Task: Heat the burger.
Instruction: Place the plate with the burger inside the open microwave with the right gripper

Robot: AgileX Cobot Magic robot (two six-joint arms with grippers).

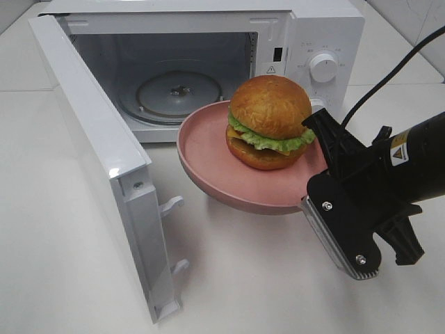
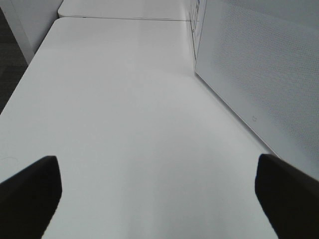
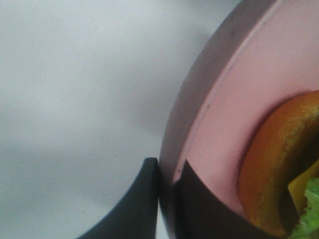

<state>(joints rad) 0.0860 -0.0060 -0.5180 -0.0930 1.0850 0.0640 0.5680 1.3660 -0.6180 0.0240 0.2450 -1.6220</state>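
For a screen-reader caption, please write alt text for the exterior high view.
The right gripper clamps the rim of a pink plate carrying the burger, just in front of an open white microwave. Its door stands open leftward; a glass turntable sits inside.

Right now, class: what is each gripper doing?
Left gripper: open, empty.
Right gripper: shut on plate carrying burger.

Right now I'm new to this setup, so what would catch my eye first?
The burger sits on a pink plate, centre of the high view, held clear of the table. The right gripper is shut on the plate's rim. Behind it the microwave stands with its door open.
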